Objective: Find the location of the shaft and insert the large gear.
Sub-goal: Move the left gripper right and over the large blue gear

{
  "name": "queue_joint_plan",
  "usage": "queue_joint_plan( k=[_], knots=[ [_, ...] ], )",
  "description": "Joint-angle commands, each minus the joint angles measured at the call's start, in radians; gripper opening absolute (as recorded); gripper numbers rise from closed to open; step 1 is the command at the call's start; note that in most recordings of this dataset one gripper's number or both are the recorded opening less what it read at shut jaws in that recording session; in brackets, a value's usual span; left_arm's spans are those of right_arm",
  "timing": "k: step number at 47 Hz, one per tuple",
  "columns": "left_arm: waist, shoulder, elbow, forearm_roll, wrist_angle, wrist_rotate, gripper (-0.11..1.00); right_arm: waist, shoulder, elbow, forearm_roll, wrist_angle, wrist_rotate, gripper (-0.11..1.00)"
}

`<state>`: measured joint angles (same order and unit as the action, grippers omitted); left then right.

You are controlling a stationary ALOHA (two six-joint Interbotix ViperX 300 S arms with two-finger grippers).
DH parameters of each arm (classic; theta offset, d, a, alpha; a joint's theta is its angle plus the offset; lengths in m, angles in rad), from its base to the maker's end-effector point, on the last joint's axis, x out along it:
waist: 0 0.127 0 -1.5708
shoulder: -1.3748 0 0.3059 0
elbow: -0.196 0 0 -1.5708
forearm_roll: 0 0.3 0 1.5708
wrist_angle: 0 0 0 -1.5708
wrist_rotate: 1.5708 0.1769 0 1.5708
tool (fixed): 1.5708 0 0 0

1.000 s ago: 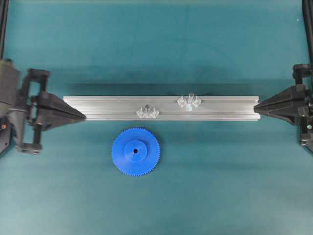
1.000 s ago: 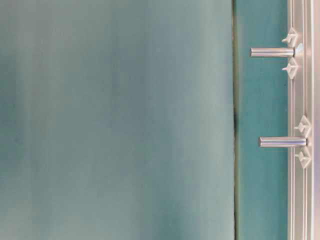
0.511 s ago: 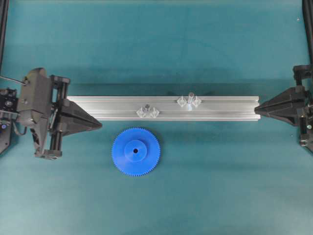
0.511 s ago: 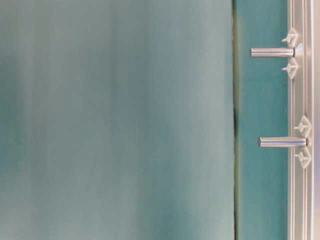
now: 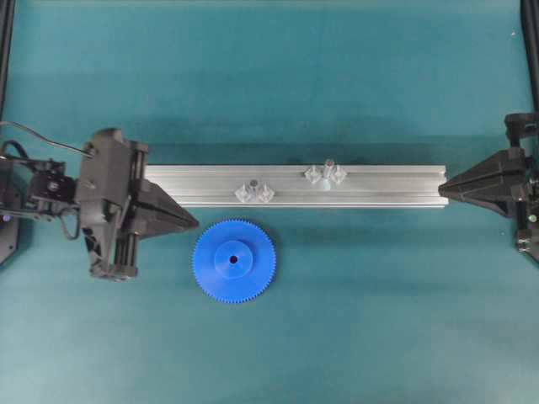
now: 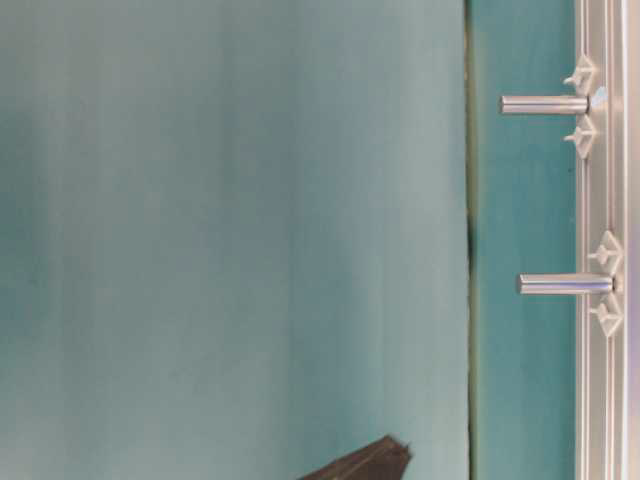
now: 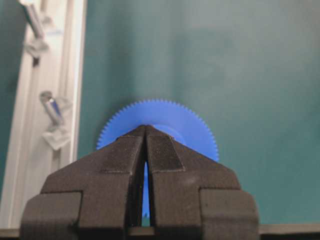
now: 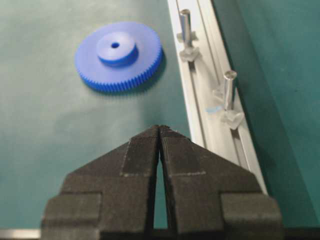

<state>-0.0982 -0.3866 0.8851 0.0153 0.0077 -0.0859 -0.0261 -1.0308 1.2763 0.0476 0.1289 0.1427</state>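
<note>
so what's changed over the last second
The left gripper, fingers shut and empty, has moved in from the left edge toward the blue gear. The gear, the rail with its two pins, and the shut right gripper stayed put.

The tabletop [image 5: 354, 320] is uniform dark teal. The large gear [image 5: 233, 260] is bright blue throughout, with a fine, regular tooth pattern around its rim. The rail [image 5: 387, 186] behind the large gear is pale silver aluminium, marked by lengthwise grooves. The shaft [image 5: 328, 166] is silvery; the blocks [image 5: 312, 174] flanking it are clear and faceted. The pin [image 5: 253, 184] nearer the large gear is silvery with a dark tip. The left claw [image 5: 192, 225] and right claw [image 5: 440, 188] are matte black.
</note>
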Motion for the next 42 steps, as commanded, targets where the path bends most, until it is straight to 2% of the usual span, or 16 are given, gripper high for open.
queue_joint_plan(
  k=[1, 10, 25, 42],
  knots=[
    [-0.011, 0.029, -0.044, 0.002, -0.005, -0.002, 0.00, -0.011, 0.005, -0.025, 0.000, -0.006, 0.014, 0.06],
    [-0.020, 0.114, -0.100, 0.003, 0.002, -0.002, 0.00, -0.018, 0.003, -0.025, 0.000, -0.005, 0.029, 0.06],
    [-0.021, 0.218, -0.187, 0.002, 0.144, -0.003, 0.00, -0.017, 0.002, -0.023, -0.002, -0.005, 0.029, 0.06],
    [-0.031, 0.299, -0.249, 0.003, 0.206, -0.003, 0.00, -0.018, 0.002, -0.023, -0.008, -0.005, 0.029, 0.06]
  ],
)
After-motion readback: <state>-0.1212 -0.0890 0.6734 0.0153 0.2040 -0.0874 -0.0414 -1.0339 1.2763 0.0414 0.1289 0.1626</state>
